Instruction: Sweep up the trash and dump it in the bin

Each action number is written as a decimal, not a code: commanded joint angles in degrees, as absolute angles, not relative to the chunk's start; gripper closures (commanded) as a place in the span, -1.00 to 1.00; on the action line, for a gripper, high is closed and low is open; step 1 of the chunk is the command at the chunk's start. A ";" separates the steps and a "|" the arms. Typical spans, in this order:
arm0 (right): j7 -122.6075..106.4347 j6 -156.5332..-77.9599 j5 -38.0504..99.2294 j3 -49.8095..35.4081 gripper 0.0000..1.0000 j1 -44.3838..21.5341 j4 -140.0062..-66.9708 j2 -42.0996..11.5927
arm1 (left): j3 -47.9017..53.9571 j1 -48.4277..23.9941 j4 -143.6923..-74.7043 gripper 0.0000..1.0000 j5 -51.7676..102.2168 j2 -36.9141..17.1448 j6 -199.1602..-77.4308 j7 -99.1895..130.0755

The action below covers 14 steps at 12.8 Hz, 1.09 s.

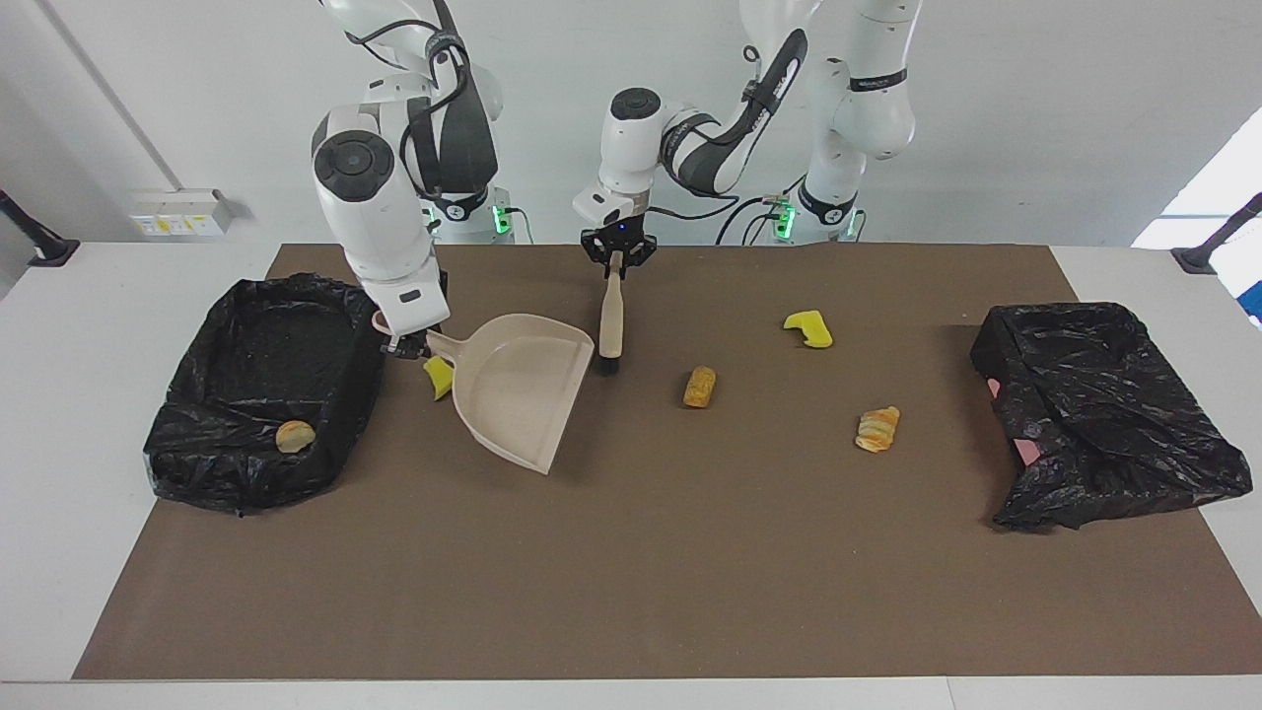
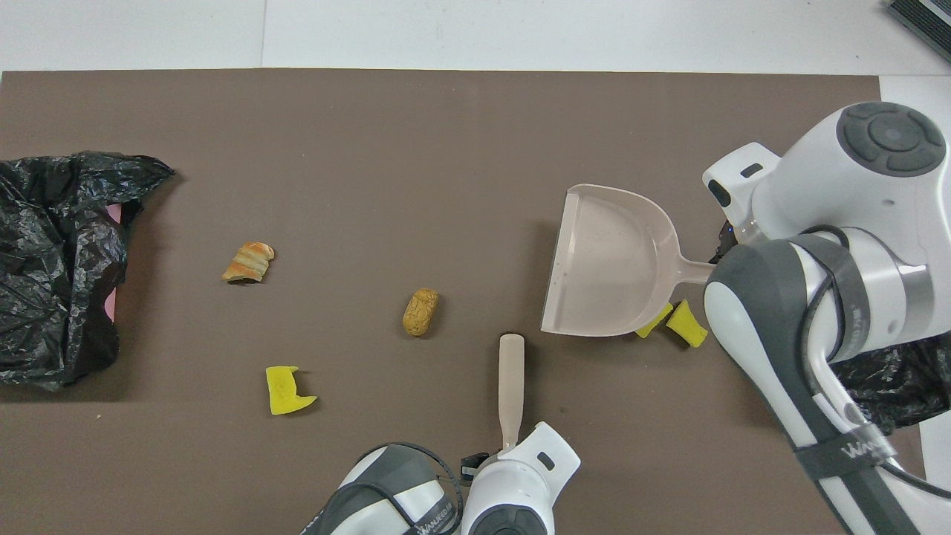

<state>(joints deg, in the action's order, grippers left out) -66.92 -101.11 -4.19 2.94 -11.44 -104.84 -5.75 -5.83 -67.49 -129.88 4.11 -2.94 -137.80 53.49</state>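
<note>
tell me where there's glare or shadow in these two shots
Facing view: bright glare at the window edge; the dustpan casts a soft shadow on the mat. Overhead view: the bin bag shows shiny highlights and a shadow beside it.

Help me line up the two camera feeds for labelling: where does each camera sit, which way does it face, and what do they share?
Facing view: high across the table, facing the robots; both arms are cut off by the top edge, the right gripper on the dustpan handle, the left gripper on the brush.
Overhead view: high above the robots' end, looking forward and steeply down; the arms enter from the bottom edge.
Shared: the dustpan, brush, yellow chunks beside the pan and tan roll, mirrored by half a turn.
</note>
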 commanded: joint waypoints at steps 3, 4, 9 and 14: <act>-70.93 -107.22 -7.82 2.20 1.00 -10.81 -116.81 1.67 | -6.68 -64.69 -127.80 1.00 4.13 1.58 -128.25 53.35; -70.32 -108.44 -8.00 2.11 1.00 -11.25 -116.72 1.15 | -6.68 -63.38 -126.40 1.00 3.87 1.58 -125.88 53.44; -63.20 -109.95 -8.00 2.11 1.00 -18.46 -116.98 0.00 | -6.59 -55.91 -122.87 1.00 0.19 1.76 -119.18 53.53; -59.27 -110.30 -7.29 1.85 1.00 -21.87 -117.33 -0.87 | -6.50 -46.51 -124.79 1.00 -1.76 1.32 -119.70 46.97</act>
